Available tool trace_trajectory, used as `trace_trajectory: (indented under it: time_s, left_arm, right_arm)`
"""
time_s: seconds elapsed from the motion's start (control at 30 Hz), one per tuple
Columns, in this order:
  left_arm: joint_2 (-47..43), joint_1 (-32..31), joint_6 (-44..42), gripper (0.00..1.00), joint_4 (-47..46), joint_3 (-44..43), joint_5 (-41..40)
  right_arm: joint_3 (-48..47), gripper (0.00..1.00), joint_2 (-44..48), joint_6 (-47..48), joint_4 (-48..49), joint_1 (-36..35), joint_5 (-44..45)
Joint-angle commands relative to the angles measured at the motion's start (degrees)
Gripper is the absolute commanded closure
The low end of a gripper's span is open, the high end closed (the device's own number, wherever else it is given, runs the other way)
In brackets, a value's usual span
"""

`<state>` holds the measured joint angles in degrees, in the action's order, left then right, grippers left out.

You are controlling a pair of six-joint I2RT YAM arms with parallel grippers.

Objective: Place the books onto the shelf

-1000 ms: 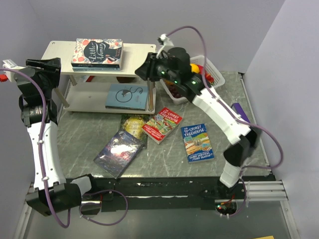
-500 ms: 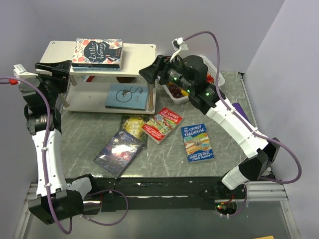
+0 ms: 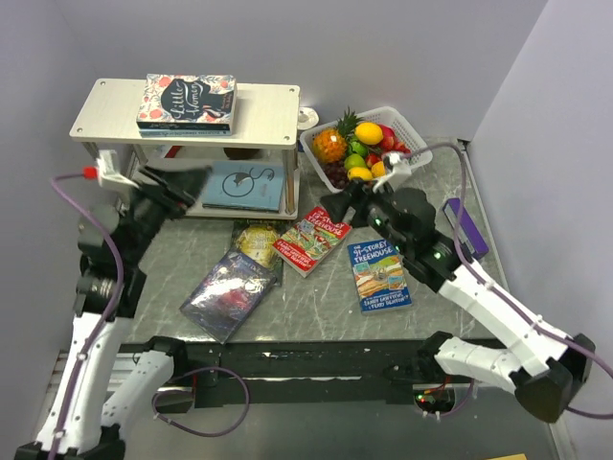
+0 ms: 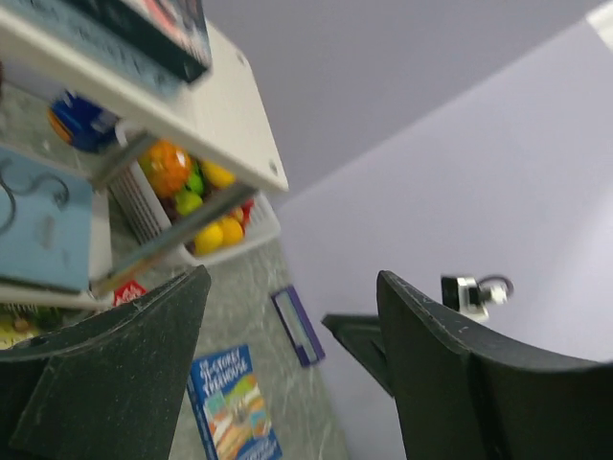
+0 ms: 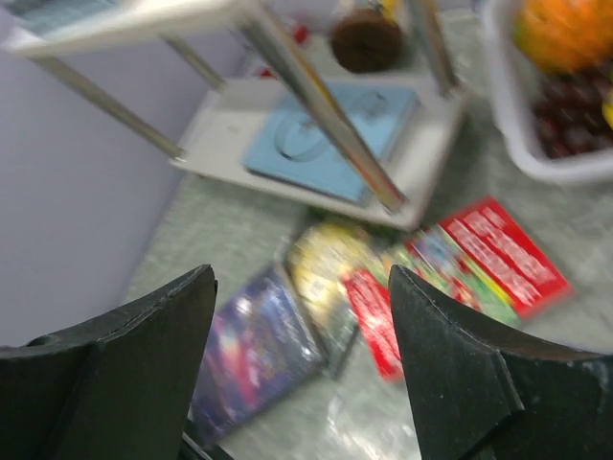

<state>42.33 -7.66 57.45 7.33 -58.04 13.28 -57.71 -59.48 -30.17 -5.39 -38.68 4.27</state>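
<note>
The shelf (image 3: pixel 268 101) stands at the back left. The floral "Little Women" book (image 3: pixel 187 99) lies on its top board and a pale blue book (image 3: pixel 244 185) on its lower one. On the table lie a green-gold book (image 3: pixel 257 240), a purple galaxy book (image 3: pixel 230 292), a red Treehouse book (image 3: pixel 314 238) and a blue Treehouse book (image 3: pixel 380 273). My left gripper (image 3: pixel 189 182) hangs open and empty before the shelf's left front. My right gripper (image 3: pixel 350 196) hovers open and empty above the red book (image 5: pixel 460 268), with the galaxy book (image 5: pixel 259 350) to the left of its fingers.
A white fruit basket (image 3: pixel 402 125) stands right of the shelf. A small purple box (image 3: pixel 466 225) lies near the table's right edge. Walls close in at the back and on both sides.
Both arms have drawn back from the shelf's ends toward the near side and now hang over the table. Both grippers have opened wider.
</note>
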Motion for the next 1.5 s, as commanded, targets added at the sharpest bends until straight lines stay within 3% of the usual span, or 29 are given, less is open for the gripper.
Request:
trace_trajectory:
  time_s: [0.0, 0.17, 0.37, 0.5, 0.63, 0.83, 0.93, 1.07, 1.33, 1.47]
  left_arm:
    - [-3.2, -7.8, -3.3, 0.24, 3.4, 8.5, -4.2]
    - [-4.2, -20.0, -1.5, 0.24, 2.1, 21.8, -7.1]
    - [6.6, -34.0, 3.7, 0.22, -5.5, 28.8, -12.7]
    - [14.9, -34.5, 8.5, 0.22, -14.9, 31.8, -12.0]
    - [19.8, -34.9, 10.3, 0.22, -18.0, 32.6, -13.1]
    - [28.4, -35.7, 14.0, 0.19, -26.7, 33.6, -17.6]
    - [31.2, -36.2, 15.6, 0.19, -29.3, 33.1, -18.9]
    - [33.3, -36.6, 14.2, 0.2, -22.3, 28.8, -20.0]
    - [28.7, -37.3, 14.4, 0.21, -18.0, 30.9, -23.1]
    - [25.5, -37.6, 14.4, 0.22, -16.9, 32.7, -22.5]
  right_arm:
    - [7.3, 0.19, 3.1, -2.1, -6.4, 2.4, 4.3]
    - [18.8, 0.16, 5.3, -8.9, -7.5, 9.7, -3.9]
    - [21.1, 0.14, 1.6, -5.2, -6.0, 12.8, -5.7]
    - [23.1, 0.16, -4.6, -8.2, 2.6, 12.8, -18.6]
    - [27.6, 0.14, -9.4, -17.1, 15.9, 12.7, -26.9]
    - [27.0, 0.11, -17.1, -22.1, 27.3, 12.6, -27.7]
    - [22.8, 0.1, -23.4, -24.6, 26.1, 12.7, -29.1]
    - [21.2, 0.11, -29.6, -28.2, 26.8, 12.6, -30.5]
    - [21.6, 0.12, -37.6, -33.7, 33.4, 10.8, -32.9]
    - [24.6, 0.18, -41.7, -40.0, 50.4, 10.9, -33.0]
